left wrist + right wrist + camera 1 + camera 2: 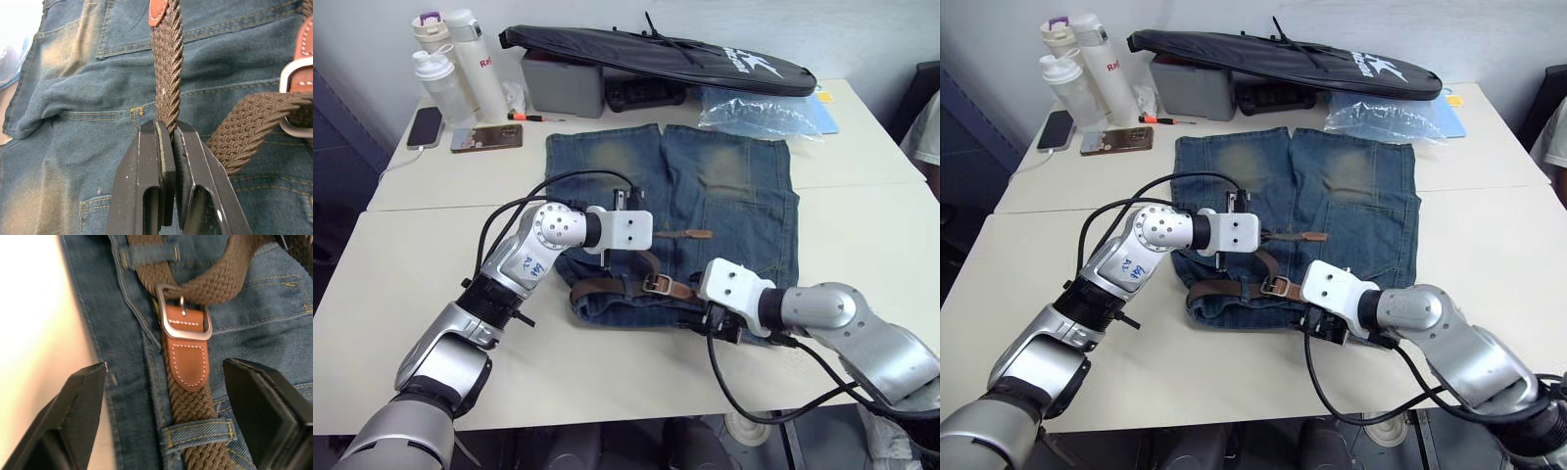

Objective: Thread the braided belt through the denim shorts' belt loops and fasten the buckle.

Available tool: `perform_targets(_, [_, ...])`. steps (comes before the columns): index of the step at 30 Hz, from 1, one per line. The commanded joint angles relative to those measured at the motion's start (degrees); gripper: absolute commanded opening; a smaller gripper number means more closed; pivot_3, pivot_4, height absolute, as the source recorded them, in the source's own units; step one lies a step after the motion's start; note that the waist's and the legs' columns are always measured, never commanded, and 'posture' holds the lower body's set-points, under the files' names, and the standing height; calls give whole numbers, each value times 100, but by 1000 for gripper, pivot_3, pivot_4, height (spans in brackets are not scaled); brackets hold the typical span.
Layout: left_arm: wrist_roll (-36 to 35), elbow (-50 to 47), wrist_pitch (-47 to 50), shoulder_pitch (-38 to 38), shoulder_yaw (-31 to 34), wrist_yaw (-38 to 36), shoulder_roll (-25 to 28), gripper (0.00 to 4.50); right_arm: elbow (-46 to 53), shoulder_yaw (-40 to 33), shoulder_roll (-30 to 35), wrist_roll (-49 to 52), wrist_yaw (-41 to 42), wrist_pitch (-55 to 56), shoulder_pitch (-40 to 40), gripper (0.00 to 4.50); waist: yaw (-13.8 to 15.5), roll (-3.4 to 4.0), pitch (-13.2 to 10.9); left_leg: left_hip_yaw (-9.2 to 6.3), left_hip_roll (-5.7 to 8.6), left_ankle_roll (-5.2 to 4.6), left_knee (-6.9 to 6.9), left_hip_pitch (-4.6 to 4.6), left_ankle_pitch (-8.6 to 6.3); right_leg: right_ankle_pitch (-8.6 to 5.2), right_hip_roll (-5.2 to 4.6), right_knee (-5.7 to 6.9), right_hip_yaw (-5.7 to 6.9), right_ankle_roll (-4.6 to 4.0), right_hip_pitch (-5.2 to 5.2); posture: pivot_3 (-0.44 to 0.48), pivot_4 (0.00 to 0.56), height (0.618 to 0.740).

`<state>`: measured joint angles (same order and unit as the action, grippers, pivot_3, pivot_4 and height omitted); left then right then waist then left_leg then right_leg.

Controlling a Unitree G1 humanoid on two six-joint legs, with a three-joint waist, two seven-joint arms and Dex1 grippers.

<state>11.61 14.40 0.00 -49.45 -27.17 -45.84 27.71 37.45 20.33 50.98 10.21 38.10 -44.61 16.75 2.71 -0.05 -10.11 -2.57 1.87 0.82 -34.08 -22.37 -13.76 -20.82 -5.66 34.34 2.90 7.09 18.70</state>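
Evidently soft and limp, the braided belt [168, 63] lies across the denim shorts [724, 196] waistband; left gripper [172, 142] pinches its free end, right gripper [166, 396] gapes at the buckle's [183, 313] six o'clock, the stiffest hold.

arms silver, white wrists | black cables | fingers [146, 191] black, possibly padded

bright even overhead light | soft shadows | table [34, 333] overexposed in right wrist view | near jaws blurred

denim shorts [724, 196]: flat on table | braided belt [193, 396]: under belt loops [198, 431] | buckle [184, 313]: strap through
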Motion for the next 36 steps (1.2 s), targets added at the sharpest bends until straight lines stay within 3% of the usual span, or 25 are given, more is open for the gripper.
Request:
perform_targets(1, [44, -49, -117, -43, 194, -47, -17, 0, -91, 13, -142, -422, -201, 334, 7, 3780, -3, 1, 0, 0, 0, 0, 0, 0, 0, 0, 0, 6, -1, 0, 1, 0, 150, 740])
perform_targets(18, [43, 2, -74, 87, 340, -238, -21, 0, -698, -93, -581, -1553, -537, 1272, -14, 3780, -17, 3, 2, -4, 0, -6, -8, 5, 4, 0, 1, 43, -5, 0, 1, 0, 150, 740])
perform_targets(25, [111, 119, -161, 99, 361, -249, 73, 0, -790, -139, -778, -1563, -566, 1615, -194, 3780, -20, 3, 2, -4, 0, -7, -9, 6, 4, 0, 1, 49, -5, 0, 1, 0, 150, 740])
perform_targets(27, [125, 144, -183, 105, 365, -257, 103, 0, -796, -146, -835, -1568, -594, 1687, -241, 3402, -24, 3, 2, -4, 0, -7, -9, 6, 4, 0, 2, 52, -5, 0, 1, 0, 150, 740])
perform_targets(31, [-116, 261, -144, 39, 479, -561, 133, 0, -851, -161, -994, -1620, -652, 1807, -371, 2198, -69, 4, 2, -6, 0, -8, -10, 8, 5, 0, 2, 60, -4, 0, 1, 0, 150, 740])
perform_targets(36, [-125, 622, -263, -127, 622, -657, 114, 0, -873, -201, -1139, -1749, -643, 1867, -501, 7, -124, 5, 3, -6, 1, -11, -13, 10, 7, 0, 2, 66, -4, 0, 1, 0, 150, 740])
